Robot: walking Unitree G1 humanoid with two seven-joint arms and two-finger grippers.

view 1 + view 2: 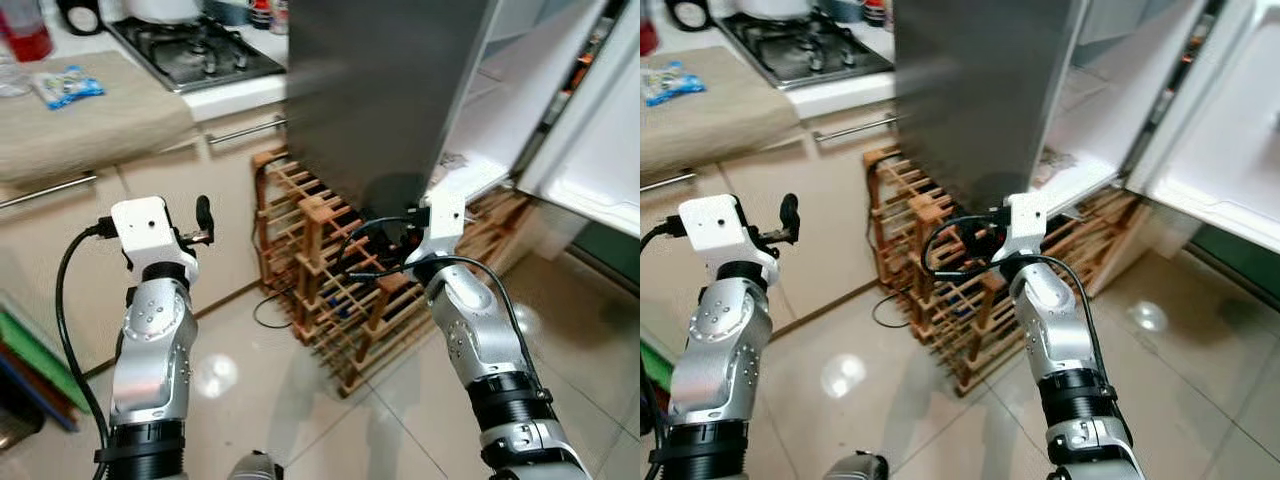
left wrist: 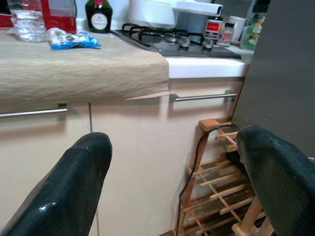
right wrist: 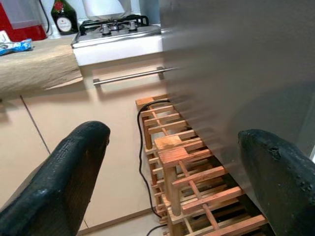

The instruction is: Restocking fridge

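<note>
The fridge stands ahead and to the right of the robot, its grey side panel facing the camera and its white door swung open further right. Both arms are raised in front of the body. The right pincer hangs close before the lower edge of the grey panel, just above the wooden wine rack that sits on the floor against the fridge; whether it touches the panel is hard to tell, since the dark fingers merge with the shadow there. Its wrist view shows the two black fingers spread wide apart with nothing between them, the blurred grey panel on one side and the rack's slats and a black cable below.

The left pincer is held well apart from the fridge, in front of the cream cabinet fronts. Its fingers are likewise wide apart and empty.

The head views give the open door and pale fridge interior, which the wrist cameras miss. The left wrist view, in turn, shows the counter top more plainly: a beige cloth with a blue packet, a clear bottle, a dark green bottle and a white pot on the gas hob.
</note>
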